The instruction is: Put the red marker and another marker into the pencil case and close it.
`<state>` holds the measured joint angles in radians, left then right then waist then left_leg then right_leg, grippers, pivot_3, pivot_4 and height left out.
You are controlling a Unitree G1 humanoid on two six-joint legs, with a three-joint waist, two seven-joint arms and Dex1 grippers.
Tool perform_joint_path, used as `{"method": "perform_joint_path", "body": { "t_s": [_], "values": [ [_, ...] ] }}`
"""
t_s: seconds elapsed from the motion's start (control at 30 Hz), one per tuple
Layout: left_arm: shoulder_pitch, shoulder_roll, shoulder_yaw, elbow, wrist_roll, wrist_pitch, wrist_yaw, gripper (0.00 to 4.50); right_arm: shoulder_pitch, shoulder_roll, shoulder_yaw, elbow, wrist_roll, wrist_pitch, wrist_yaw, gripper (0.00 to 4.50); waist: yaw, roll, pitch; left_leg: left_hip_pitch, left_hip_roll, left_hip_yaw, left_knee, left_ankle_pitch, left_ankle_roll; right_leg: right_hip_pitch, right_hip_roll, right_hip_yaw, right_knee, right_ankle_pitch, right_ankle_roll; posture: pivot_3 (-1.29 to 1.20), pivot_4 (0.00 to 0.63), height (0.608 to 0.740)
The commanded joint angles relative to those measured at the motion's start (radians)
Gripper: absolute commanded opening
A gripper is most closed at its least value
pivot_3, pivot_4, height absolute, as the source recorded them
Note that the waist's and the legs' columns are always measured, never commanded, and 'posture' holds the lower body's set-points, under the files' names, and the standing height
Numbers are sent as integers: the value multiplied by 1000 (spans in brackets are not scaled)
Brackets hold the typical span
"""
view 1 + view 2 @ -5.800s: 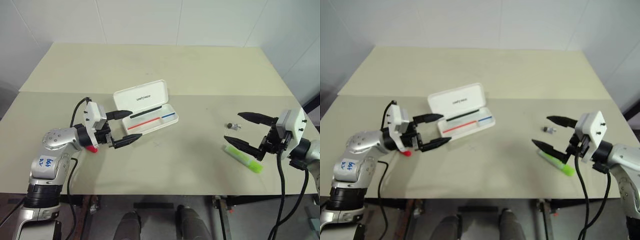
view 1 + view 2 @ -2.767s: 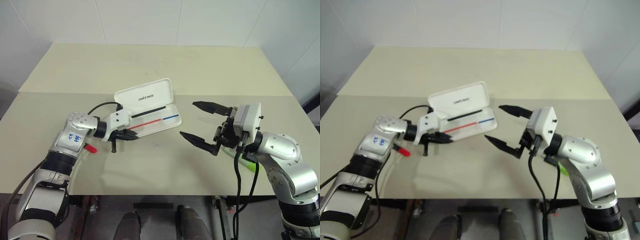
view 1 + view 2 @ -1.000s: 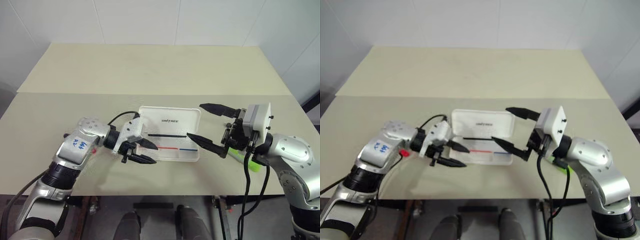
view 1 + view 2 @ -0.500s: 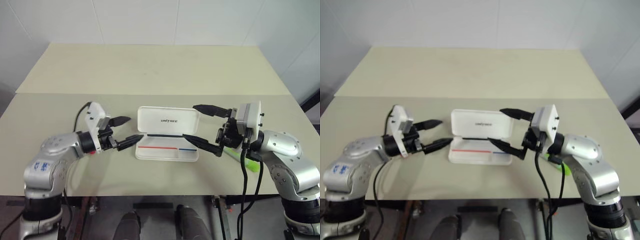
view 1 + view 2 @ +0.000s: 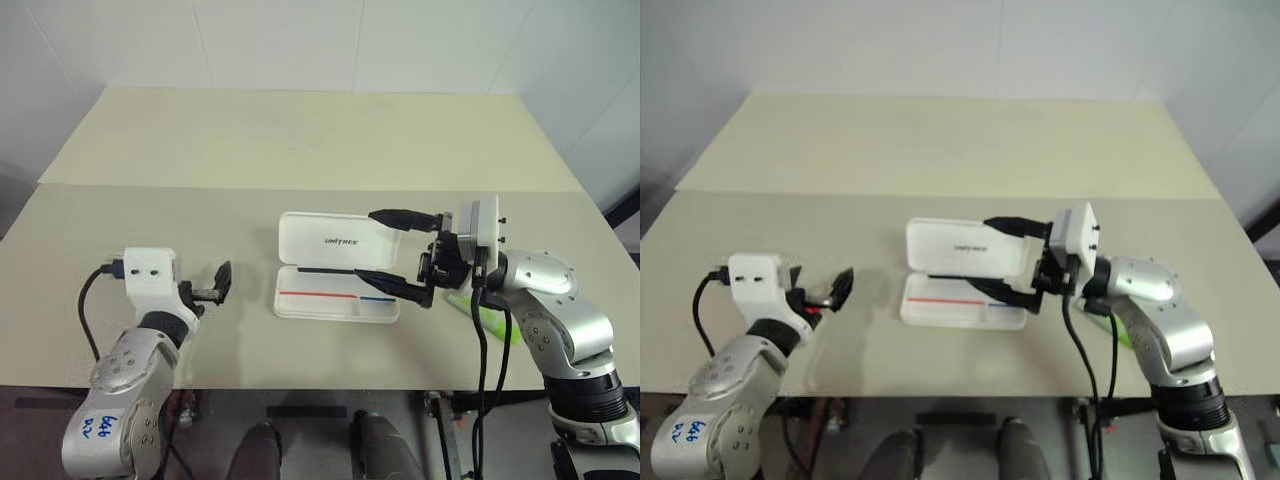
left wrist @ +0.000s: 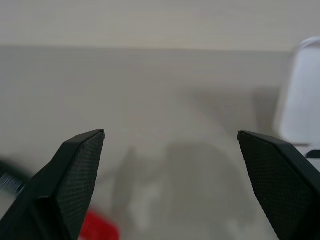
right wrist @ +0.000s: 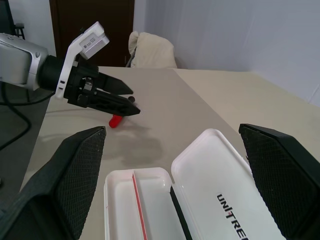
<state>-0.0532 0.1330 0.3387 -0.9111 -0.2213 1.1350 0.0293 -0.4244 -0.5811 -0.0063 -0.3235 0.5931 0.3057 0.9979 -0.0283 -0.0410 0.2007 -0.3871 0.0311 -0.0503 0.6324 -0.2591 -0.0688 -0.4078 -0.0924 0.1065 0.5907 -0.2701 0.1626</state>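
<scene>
The pencil case (image 5: 338, 268) lies open at the table's middle, lid (image 7: 235, 185) back with "UNITREE" on it, red and blue stripes in its tray (image 5: 330, 303). My right gripper (image 5: 388, 250) is open at the case's right end, one finger over the lid, the other over the tray. To the left, apart from the case, my left gripper (image 5: 217, 284) stands open and points forward. The red marker (image 7: 115, 121) lies on the table just under that gripper, its red end (image 6: 97, 227) close to one finger. The other marker, a neon green highlighter (image 5: 494, 324), lies behind my right forearm, partly hidden.
The table (image 5: 300, 150) has a seam (image 5: 150, 185) across it and its front edge runs just below both arms. Black cables hang from each wrist. Beyond the table's left side stand a cream-cushioned chair (image 7: 150, 50) and a dark door (image 7: 92, 25).
My left gripper has stayed open, left the case's left end, drawn back to the left and turned to point forward. The right gripper edged a little closer over the case.
</scene>
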Motion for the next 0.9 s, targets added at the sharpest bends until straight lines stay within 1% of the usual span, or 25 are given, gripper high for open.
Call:
{"method": "perform_joint_path", "body": {
  "t_s": [0.03,0.1,0.23,0.47,0.63,0.9],
  "values": [
    [5,-77,24,-60,61,83,108,4458,-23,-14,-18,-11,21,-2,28,4500,-1,0,0,0,0,0,1,0,0,0,0,0,-1,0,-2,0,150,740],
    [-6,-113,37,-54,81,121,141,4458,-35,-16,-15,-10,22,8,34,4500,-1,-1,0,0,0,1,1,0,0,1,0,0,-3,0,-3,0,150,740],
    [-16,-149,29,-27,105,149,165,4458,-52,-28,-20,-6,26,26,53,4500,-2,-1,0,0,0,0,1,0,0,1,0,0,-3,-1,-4,0,150,740],
    [-55,-168,51,33,128,145,171,4458,-69,-56,-26,-2,30,49,81,4500,-2,-1,0,-1,0,1,1,0,0,1,0,0,-5,-1,-4,0,150,740],
    [-90,-210,68,100,128,163,179,4458,-69,-67,-34,-13,37,57,87,4500,-1,-1,0,-1,0,1,1,0,-1,1,0,0,-5,-1,-4,0,150,740],
    [-167,-217,122,184,132,174,178,4458,-49,-73,-49,-36,41,63,67,4500,-1,-2,1,-1,0,1,1,0,-1,1,0,0,-5,-1,-5,0,150,740]
  ]
}}
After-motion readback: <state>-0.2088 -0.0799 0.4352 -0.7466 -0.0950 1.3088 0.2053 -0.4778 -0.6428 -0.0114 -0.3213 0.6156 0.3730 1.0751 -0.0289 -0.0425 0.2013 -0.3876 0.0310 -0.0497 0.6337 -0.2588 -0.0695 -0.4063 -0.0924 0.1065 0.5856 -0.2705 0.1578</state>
